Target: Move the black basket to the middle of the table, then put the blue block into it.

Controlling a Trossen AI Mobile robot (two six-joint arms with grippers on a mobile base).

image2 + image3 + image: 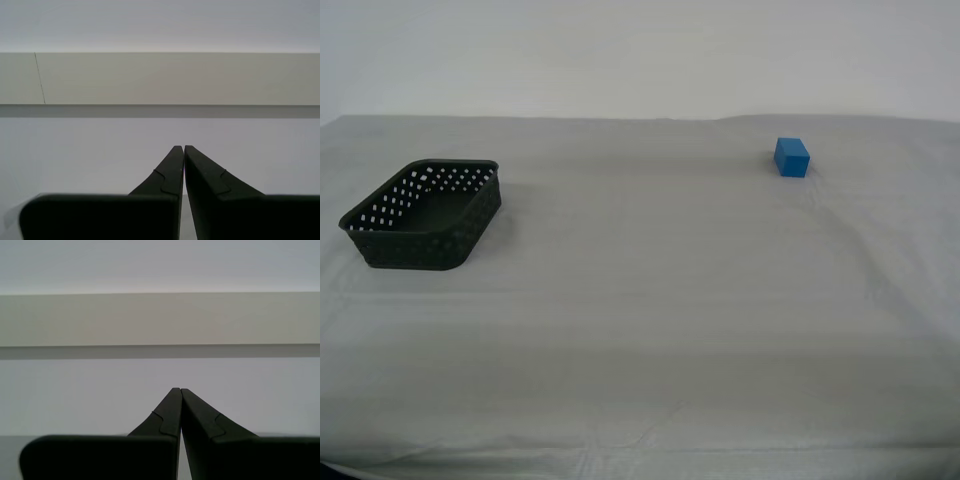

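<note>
The black basket (423,215) sits empty on the table (660,300) at the exterior view's left. The blue block (792,157) stands far back at the exterior view's right, well apart from the basket. No arm shows in the exterior view. My first gripper (176,389) is shut and empty, its black fingertips touching, facing a pale wall. My second gripper (180,146) is also shut and empty, facing the same kind of wall. Neither wrist view shows the basket or the block.
A pale wall (640,55) rises behind the table's far edge. The cloth is slightly wrinkled near the front edge (620,440). Both wrist views show a wide beige band on the wall (160,78).
</note>
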